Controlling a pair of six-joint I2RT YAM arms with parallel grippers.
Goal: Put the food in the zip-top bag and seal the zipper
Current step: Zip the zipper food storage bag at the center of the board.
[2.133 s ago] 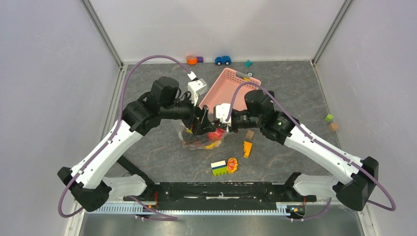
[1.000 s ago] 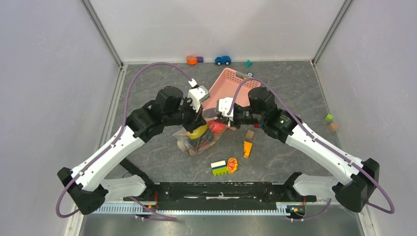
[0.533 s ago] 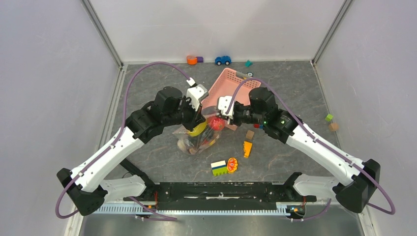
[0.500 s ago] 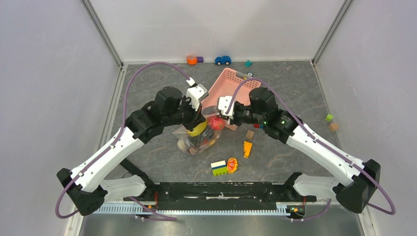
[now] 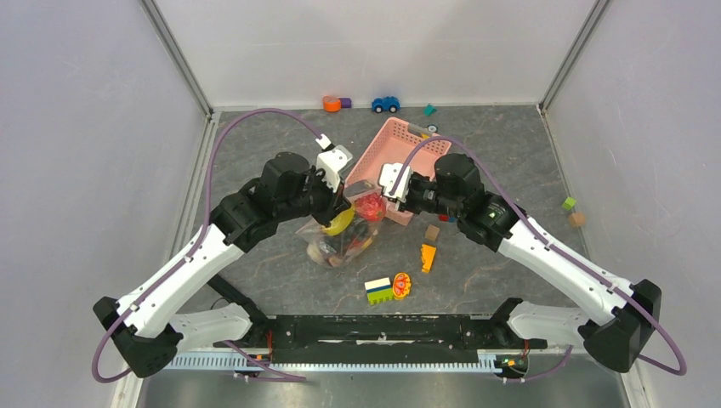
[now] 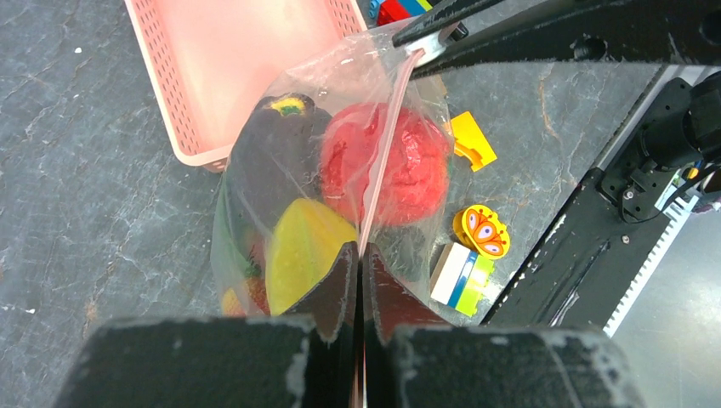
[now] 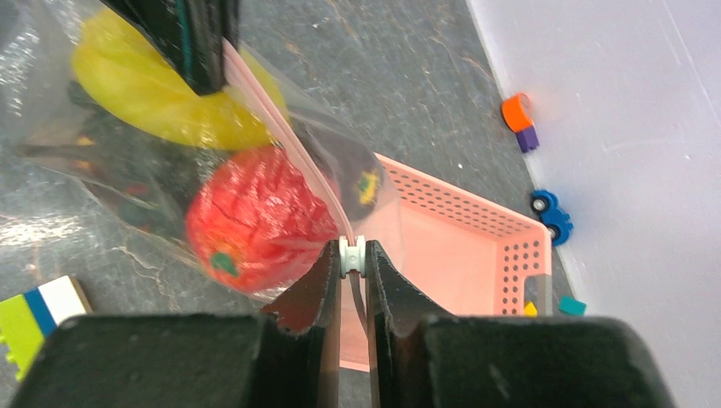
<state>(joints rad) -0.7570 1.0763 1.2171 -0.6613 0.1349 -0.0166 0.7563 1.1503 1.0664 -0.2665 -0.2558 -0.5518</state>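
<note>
R tool (image 7: 351,255) pulled right; L tool (image 6: 359,263) pinches zipper (image 6: 387,144).

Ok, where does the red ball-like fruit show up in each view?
Top external: red fruit at centre, between the two wrists.
Left wrist: red fruit upper centre, with the pink zipper running across it.
Right wrist: red fruit left of centre, just below the zipper.
Shared landmark: the pink basket, right next to the fruit in all three views.
</note>
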